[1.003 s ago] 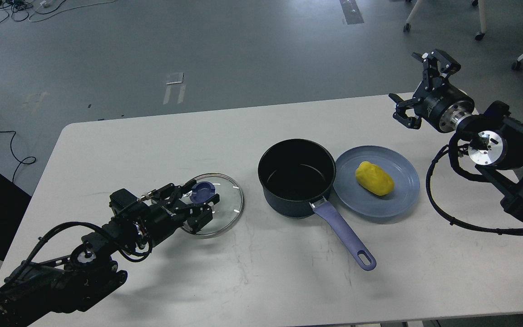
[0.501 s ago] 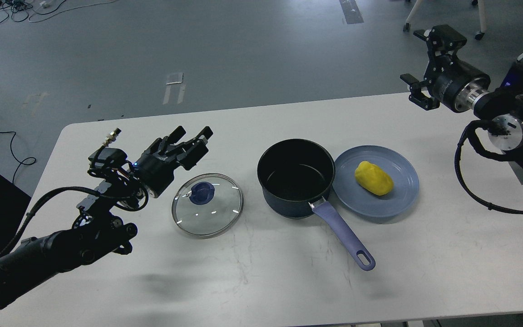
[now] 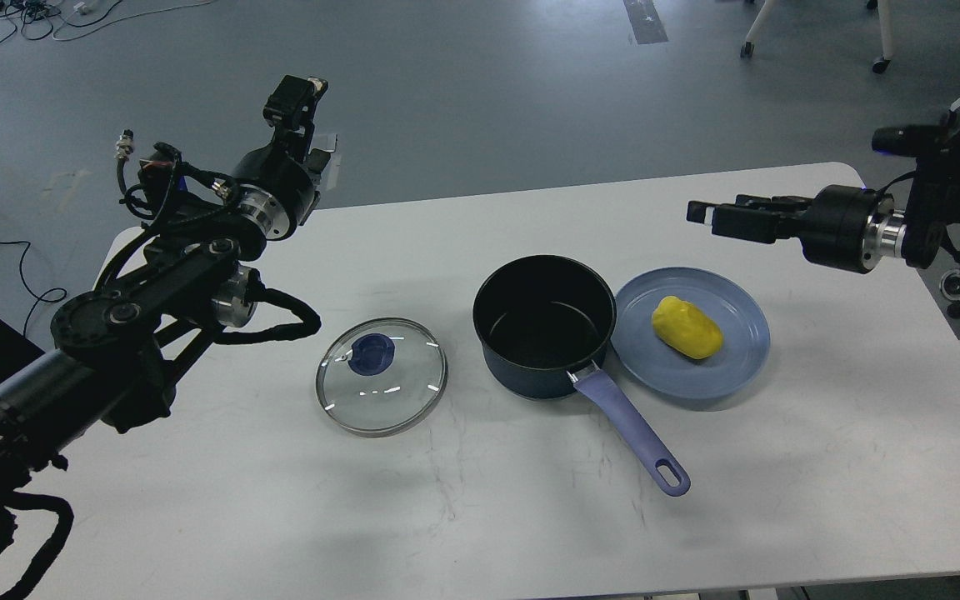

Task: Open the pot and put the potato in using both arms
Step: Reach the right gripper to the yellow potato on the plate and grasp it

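pot (image 3: 544, 327) desk (image 3: 480, 500) centre, lid off | glass lid (image 3: 382, 375) at its 9 o'clock | potato (image 3: 687, 327) on blue plate (image 3: 738, 350), pot's 3 o'clock | left claw (image 3: 297, 96) raised, grip unclear | right claw (image 3: 709, 217) empty, grip unclear

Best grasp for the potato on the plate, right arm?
Take the potato across its narrow middle, coming straight down. It lies lengthwise on the shallow plate, nothing above it; the pot wall crowds its left, so the right gripper likely shouldn't come sideways.
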Robot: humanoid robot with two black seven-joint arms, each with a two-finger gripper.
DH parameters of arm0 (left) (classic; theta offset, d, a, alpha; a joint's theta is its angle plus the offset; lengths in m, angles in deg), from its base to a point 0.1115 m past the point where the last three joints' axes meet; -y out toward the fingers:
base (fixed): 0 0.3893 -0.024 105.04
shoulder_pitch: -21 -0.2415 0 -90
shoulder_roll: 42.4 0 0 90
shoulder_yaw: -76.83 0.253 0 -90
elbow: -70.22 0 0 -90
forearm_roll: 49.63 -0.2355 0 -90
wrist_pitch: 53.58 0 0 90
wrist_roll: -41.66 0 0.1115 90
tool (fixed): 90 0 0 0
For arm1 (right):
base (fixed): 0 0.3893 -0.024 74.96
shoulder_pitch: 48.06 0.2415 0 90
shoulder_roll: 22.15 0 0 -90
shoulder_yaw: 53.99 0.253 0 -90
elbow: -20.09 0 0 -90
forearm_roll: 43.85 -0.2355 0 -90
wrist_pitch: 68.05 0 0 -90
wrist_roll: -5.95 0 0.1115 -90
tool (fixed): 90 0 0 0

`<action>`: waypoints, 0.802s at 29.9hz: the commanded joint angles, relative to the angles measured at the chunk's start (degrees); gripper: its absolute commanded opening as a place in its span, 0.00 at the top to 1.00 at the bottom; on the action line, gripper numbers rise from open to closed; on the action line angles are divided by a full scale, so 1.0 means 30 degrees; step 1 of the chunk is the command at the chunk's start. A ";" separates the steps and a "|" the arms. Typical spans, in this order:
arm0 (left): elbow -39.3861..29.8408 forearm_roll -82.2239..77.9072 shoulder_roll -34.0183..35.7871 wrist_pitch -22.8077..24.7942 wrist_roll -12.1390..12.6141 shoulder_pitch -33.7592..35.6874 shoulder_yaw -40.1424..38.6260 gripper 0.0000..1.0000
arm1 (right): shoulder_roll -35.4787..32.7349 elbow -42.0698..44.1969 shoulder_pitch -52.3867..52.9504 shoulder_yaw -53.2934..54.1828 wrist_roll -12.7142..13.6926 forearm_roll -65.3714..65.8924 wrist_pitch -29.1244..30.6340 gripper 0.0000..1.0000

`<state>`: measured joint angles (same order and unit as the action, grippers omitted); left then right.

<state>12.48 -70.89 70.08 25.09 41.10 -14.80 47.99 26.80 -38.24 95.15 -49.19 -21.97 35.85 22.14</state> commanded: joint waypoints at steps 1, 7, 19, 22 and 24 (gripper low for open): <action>-0.0002 0.1225 -0.0285 0.1197 0.1537 -0.0313 -0.1257 0.02 | 0.0584 0.0311 -0.0101 -0.1277 -0.0029 0.0887 -0.0912 0.00; -0.0001 0.1226 -0.0227 0.1286 0.1508 -0.0518 -0.1141 0.02 | 0.0994 0.0546 -0.0481 -0.2247 -0.0029 0.0887 -0.1029 0.03; 0.0028 0.1021 -0.0197 0.1169 0.0776 -0.0870 -0.1024 0.02 | 0.3775 0.3034 -0.1184 -0.2364 -0.0029 0.0887 -0.1058 0.03; -0.0002 0.1021 -0.0197 0.1169 0.0775 -0.1045 -0.0994 0.02 | 0.4216 0.3474 -0.1243 -0.2654 -0.0029 0.0887 -0.1058 0.03; -0.0002 0.1021 -0.0197 0.1140 0.0746 -0.1221 -0.0994 0.02 | 0.4510 0.3826 -0.1214 -0.2949 -0.0029 0.0887 -0.1087 0.07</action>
<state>12.52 -67.81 69.49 28.60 43.44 -17.80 44.98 39.14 -28.14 91.51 -56.97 -22.05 38.51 18.94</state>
